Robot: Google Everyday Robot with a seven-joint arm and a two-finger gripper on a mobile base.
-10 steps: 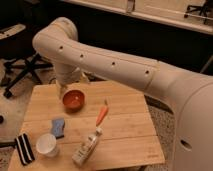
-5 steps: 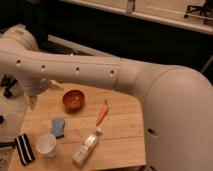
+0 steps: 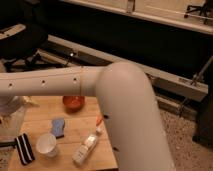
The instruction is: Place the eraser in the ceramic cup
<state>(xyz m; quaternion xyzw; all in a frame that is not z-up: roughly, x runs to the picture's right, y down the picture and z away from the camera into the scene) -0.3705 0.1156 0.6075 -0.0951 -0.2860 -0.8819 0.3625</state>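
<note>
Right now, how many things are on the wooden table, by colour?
White: 2, round ceramic cup, lying bottle
Red-orange: 2, round bowl, carrot
Blue: 1, sponge-like block
Black, white-striped: 1, flat eraser
Total: 6
The gripper is partly in view, at the left edge.

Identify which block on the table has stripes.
The black eraser at the front-left corner, beside the ceramic cup; the blue block is plain. The pincer hangs at the left edge.

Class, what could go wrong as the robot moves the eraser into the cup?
The black white-striped eraser lies at the wooden table's left edge; a nudge could push it off. The small white ceramic cup stands close beside it and might be tipped. The gripper is partly in view at the left edge.
</note>
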